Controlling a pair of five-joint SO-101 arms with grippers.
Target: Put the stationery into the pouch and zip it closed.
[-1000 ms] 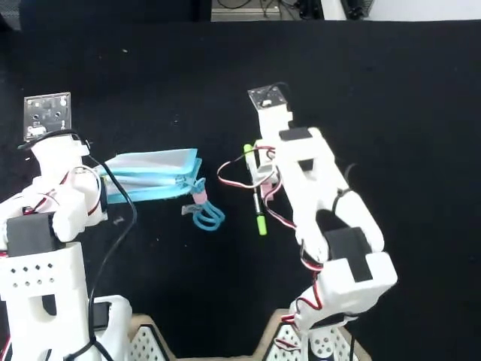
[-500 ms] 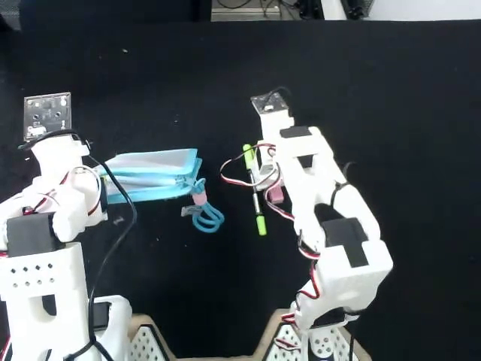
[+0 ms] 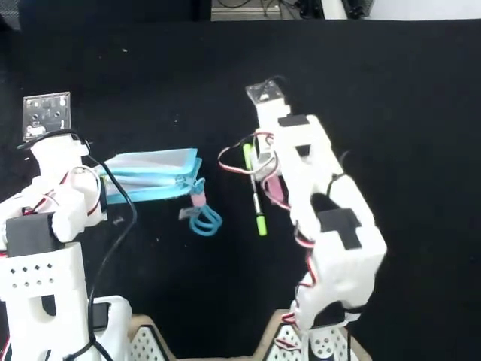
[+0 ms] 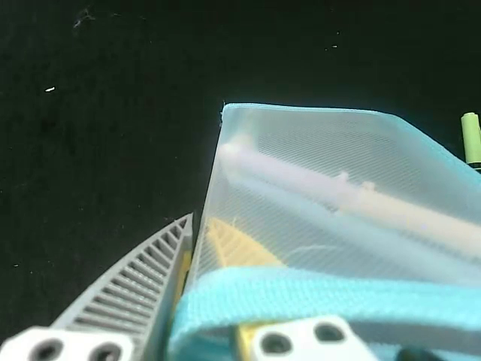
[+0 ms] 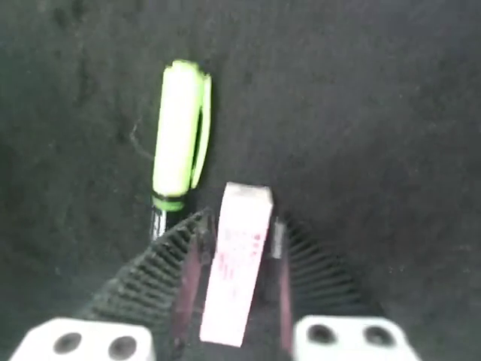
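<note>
Right gripper (image 5: 239,226) was open around the pink-white eraser (image 5: 234,263), just beside the green pen (image 5: 179,135) on the black table (image 3: 391,113); I'd have carried it level into the teal mesh pouch (image 4: 338,203) pinched by the left gripper (image 4: 192,263), releasing only once inside.

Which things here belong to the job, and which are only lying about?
Job: pouch, gripped by the left tool; pale stick inside it; green pen lying loose; pink-white block between the right tool's open fingers.
Not part of it: black table; cables behind it.
</note>
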